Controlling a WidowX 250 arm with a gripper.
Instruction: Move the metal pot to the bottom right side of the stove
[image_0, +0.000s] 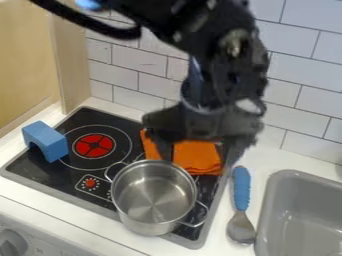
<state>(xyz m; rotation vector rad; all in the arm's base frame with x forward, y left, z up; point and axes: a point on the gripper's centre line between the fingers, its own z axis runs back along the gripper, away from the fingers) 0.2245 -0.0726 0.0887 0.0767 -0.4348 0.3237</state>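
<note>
The black gripper (196, 156) hangs open just behind the pot, over the orange cloth, with its two fingers spread left and right. A shiny metal pot (152, 200) stands upright at the front right part of the black stove (41, 171), its near side by the stove's front edge. One pot handle points to the back left, the other to the front right. I cannot tell whether the left finger touches the pot's rim.
An orange cloth (199, 164) lies at the stove's back right. A blue arch block (47, 141) sits on the left side. Right of the stove, a blue-handled spoon (241, 192) lies on the white counter, beside a grey sink (300, 210). A tiled wall rises behind.
</note>
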